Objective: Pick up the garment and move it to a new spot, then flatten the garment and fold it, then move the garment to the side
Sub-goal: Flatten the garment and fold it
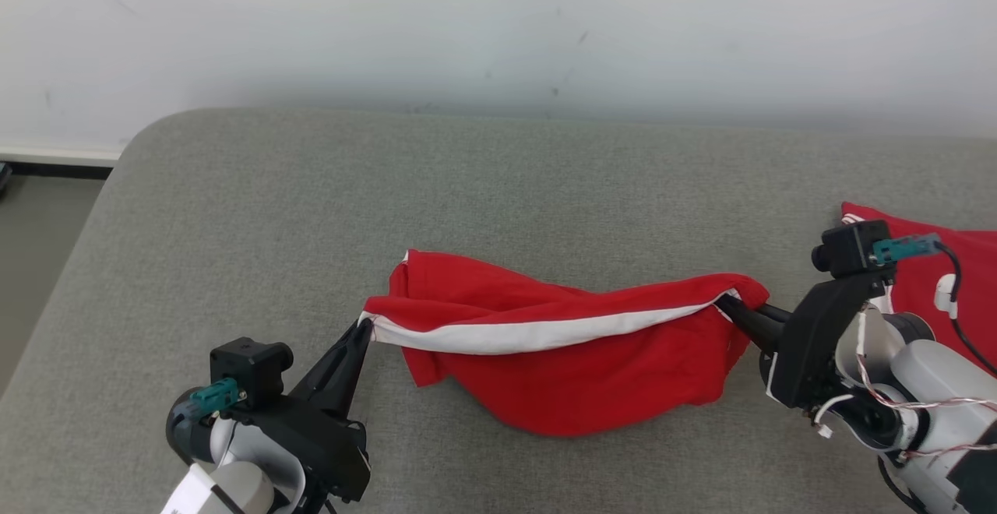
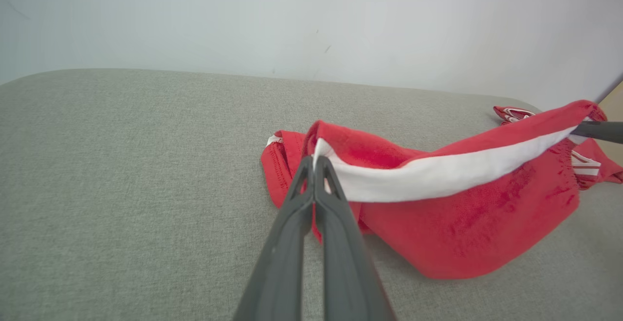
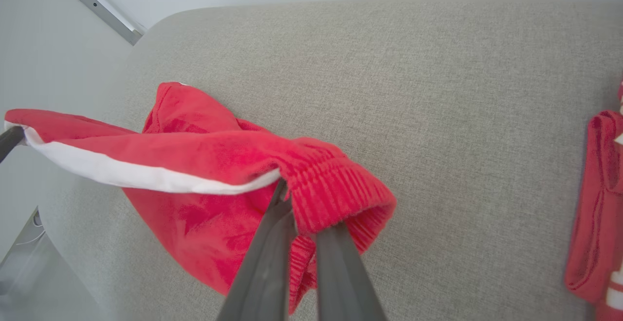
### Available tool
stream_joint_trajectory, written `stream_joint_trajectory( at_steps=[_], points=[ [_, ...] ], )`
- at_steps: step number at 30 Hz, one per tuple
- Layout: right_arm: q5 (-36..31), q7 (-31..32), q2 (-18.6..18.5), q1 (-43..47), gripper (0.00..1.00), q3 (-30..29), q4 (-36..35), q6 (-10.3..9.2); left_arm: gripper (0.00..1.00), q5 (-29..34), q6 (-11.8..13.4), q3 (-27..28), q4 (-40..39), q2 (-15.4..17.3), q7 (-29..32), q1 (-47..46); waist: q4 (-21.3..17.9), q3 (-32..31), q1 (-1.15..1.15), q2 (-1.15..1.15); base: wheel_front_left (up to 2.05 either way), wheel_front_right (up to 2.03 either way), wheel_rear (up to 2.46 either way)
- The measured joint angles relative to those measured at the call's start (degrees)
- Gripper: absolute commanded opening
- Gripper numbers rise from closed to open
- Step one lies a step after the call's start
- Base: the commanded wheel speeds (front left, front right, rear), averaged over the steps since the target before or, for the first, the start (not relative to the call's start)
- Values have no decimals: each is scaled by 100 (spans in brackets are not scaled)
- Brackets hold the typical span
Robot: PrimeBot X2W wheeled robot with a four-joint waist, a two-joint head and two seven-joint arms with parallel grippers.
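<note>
The garment is red with a white stripe along one edge. It hangs stretched between both grippers, its lower part sagging onto the grey cushion. My left gripper is shut on the garment's left end, seen close in the left wrist view where the stripe starts. My right gripper is shut on the ribbed right end, its fingers running under the fabric in the right wrist view.
A second red and white garment lies at the cushion's right edge, behind my right arm, also visible as a red roll. A pale wall rises behind the cushion. Floor drops off past the left edge.
</note>
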Motion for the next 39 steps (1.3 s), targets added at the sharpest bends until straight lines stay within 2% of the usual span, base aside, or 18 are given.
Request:
stream_joint_trajectory(
  at_steps=[4,7,15,16,17,18,19,20,29,39],
  points=[
    [-75,59,261,-200,0,145,403,-37,0,0,-47,-1,57,-38,0,-41,120,99,0,0,0,0,0],
    [-133,107,470,-310,0,258,667,5,0,-1,-48,4,131,-42,-1,-41,197,155,0,0,0,0,0],
    [-419,108,588,-451,0,508,1213,79,0,-2,-94,11,249,-96,-5,-40,217,177,-1,0,0,0,0],
    [-456,105,614,-481,6,535,1281,105,0,-3,-96,9,256,-118,-5,-40,212,178,0,0,0,0,0],
    [-481,101,647,-510,17,545,1336,123,0,-3,-97,7,259,-136,-5,-40,208,180,0,0,0,0,0],
    [-505,99,688,-532,39,552,1394,130,0,-3,-98,7,265,-149,-7,-40,203,182,-1,0,0,0,0],
    [-513,94,722,-544,80,566,1437,136,0,-3,-99,7,272,-154,-7,-40,199,184,-1,0,0,0,0],
    [-516,91,748,-549,100,580,1478,168,0,-3,-100,8,286,-154,-7,-40,194,186,-1,0,0,0,0],
    [-544,-143,750,-541,100,604,1415,426,0,-27,-143,75,455,-120,-15,21,82,81,-1,0,0,0,0],
    [-492,-459,464,-263,100,453,1183,472,0,-41,-136,86,434,-92,-62,176,-163,-59,-1,0,0,0,0]
  ],
)
